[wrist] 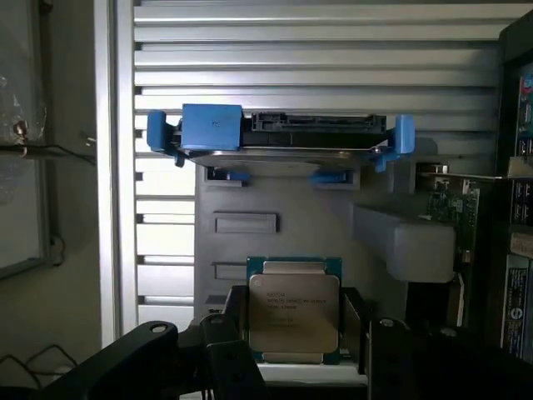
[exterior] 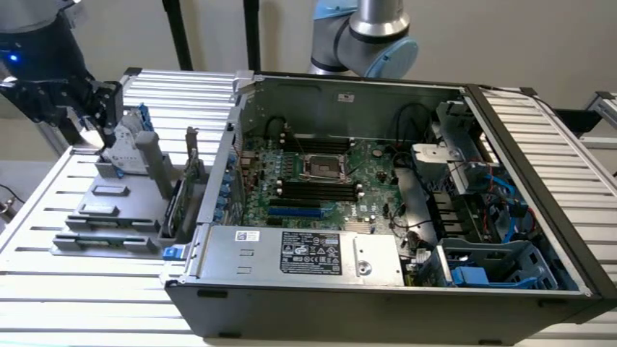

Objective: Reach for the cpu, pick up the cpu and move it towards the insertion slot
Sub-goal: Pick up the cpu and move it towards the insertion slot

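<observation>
The cpu (wrist: 293,310), a flat square chip with a silver-grey top and a thin greenish rim, sits between the two dark fingers of my gripper (wrist: 296,337). The fingers press on two opposite edges, so the gripper is shut on it. In the exterior view my gripper (exterior: 104,123) hangs over the far end of the grey parts holder (exterior: 106,217), at that view's left, outside the computer case. The insertion slot (exterior: 323,168), a square socket with a silvery frame and dark centre, lies on the motherboard inside the open case, well to the exterior view's right of the gripper.
An upright silver hard drive with blue rails (wrist: 279,133) stands on the holder just beyond the chip. A green card (wrist: 454,208) stands upright beside the holder. The case wall (exterior: 231,144) rises between holder and motherboard. Black memory slots (exterior: 313,189) flank the socket.
</observation>
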Motion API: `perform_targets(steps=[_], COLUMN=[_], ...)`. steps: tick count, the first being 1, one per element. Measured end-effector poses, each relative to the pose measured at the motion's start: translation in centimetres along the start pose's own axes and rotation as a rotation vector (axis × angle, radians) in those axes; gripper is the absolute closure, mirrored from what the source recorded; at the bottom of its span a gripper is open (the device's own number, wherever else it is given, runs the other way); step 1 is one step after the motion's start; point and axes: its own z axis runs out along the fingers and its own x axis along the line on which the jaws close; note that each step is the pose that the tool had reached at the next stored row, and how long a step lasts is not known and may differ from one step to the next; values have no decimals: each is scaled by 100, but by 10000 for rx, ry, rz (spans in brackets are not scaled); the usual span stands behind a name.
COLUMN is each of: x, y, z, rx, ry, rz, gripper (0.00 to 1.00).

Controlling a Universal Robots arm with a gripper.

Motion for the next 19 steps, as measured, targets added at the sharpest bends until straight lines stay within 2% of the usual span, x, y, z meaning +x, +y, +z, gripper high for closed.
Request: perform_targets(steps=[8, 19], x=[-360, -855], y=[6, 12], z=[-266, -448], rx=[-138, -350], ry=[12, 16], rz=[-3, -7], gripper=[45, 45])
